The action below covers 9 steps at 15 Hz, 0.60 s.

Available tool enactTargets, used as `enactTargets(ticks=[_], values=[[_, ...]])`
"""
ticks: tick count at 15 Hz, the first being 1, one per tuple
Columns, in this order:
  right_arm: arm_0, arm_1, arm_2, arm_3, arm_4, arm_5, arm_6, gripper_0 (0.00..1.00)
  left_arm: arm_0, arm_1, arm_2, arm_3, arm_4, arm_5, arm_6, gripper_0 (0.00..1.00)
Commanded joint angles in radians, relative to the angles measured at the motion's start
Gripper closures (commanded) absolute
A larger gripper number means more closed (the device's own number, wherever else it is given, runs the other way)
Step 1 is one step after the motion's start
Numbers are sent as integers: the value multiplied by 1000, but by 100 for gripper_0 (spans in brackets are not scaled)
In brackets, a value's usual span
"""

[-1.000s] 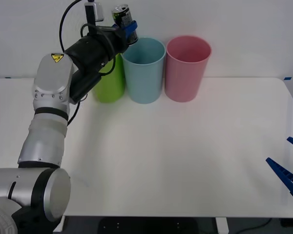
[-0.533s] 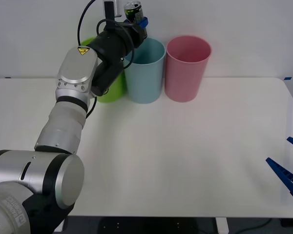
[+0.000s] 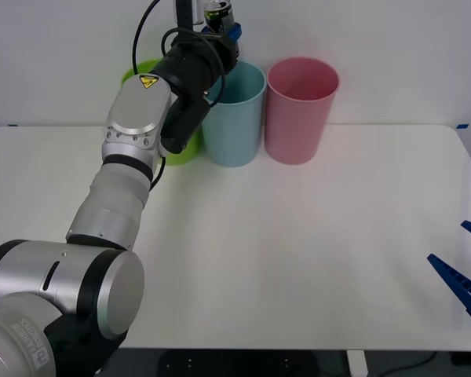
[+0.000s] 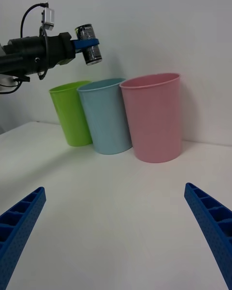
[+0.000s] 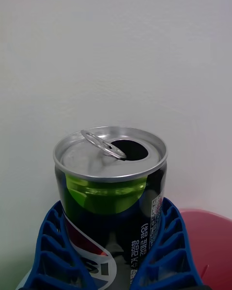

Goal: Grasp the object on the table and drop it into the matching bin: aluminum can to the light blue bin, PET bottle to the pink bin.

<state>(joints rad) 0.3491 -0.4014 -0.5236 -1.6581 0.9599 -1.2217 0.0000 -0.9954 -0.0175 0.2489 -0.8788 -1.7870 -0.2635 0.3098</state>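
Aluminum can w/ opened tab: prob. empty, v. light, thin-walled, dents easily; side grip at mid-body suits it. Left gripper fingers clamp its sides, holding it in air above light blue bin. Right gripper fingers spread wide, empty, well above tabletop.

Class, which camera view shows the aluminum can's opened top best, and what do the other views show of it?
The left wrist view: the aluminum can shows its raised tab and open mouth. The right wrist view shows its dark side, tilted above the light blue bin. The front view shows it small, in the left gripper.
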Motion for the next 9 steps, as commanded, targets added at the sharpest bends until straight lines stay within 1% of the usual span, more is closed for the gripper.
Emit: enactTargets(ticks=[1,2,3,4,5,6,9], values=[[0,0,0,0,0,0,0,0,1,0,0,0,3,0,-1,97],[0,0,0,0,0,0,0,0,1,0,-2,0,6,0,-1,95],[0,0,0,0,0,0,0,0,1,0,-2,0,6,0,-3,85],[0,0,0,0,0,0,0,0,1,0,-2,0,6,0,-5,66],[0,0,0,0,0,0,0,0,1,0,-2,0,8,1,-6,26],[0,0,0,0,0,0,0,0,3,0,-7,0,11,4,-9,0],[0,0,0,0,0,0,0,0,6,0,-17,0,31,4,-14,0]])
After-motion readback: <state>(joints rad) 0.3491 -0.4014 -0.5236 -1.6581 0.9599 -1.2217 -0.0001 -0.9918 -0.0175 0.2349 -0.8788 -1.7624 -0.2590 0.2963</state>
